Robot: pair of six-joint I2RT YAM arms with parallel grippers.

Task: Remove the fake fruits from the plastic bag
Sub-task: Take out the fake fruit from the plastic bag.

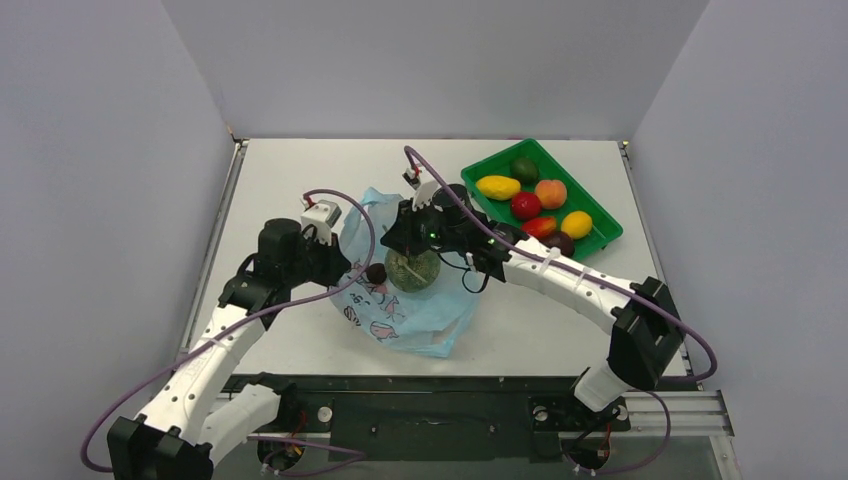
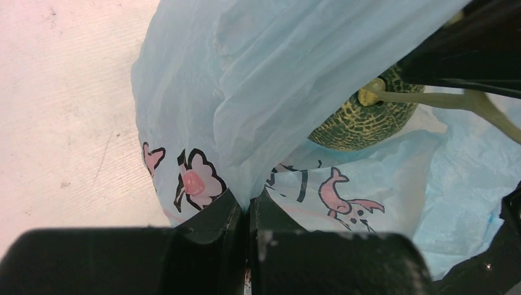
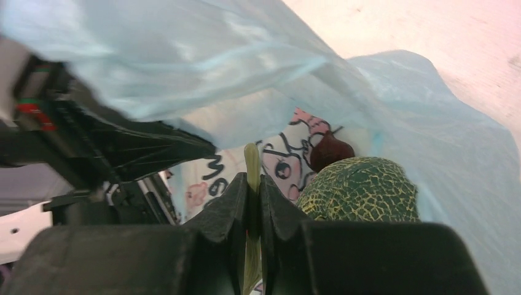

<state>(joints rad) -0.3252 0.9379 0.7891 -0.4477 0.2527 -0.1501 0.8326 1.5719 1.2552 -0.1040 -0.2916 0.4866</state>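
Note:
The light-blue plastic bag [image 1: 420,315] lies mid-table, its mouth held up. Inside it sit a green netted melon [image 1: 413,270] and a dark purple-brown fruit [image 1: 376,272] to the melon's left. My left gripper [image 1: 345,262] is shut on the bag's film [image 2: 246,92] at the near-left edge; the jaws pinch a fold in the left wrist view [image 2: 249,206]. My right gripper [image 1: 402,248] is over the bag and shut on the melon's pale green stem [image 3: 252,166]. The melon [image 3: 362,187] and the dark fruit [image 3: 330,152] show just beyond its fingers.
A green tray [image 1: 480,165] stands at the back right. It holds a peach [image 1: 550,193], a red-orange elongated fruit [image 1: 540,226], a dark fruit [image 1: 560,242], a red fruit [image 1: 526,205], two yellow fruits and an avocado [image 1: 524,168]. Walls close in on three sides.

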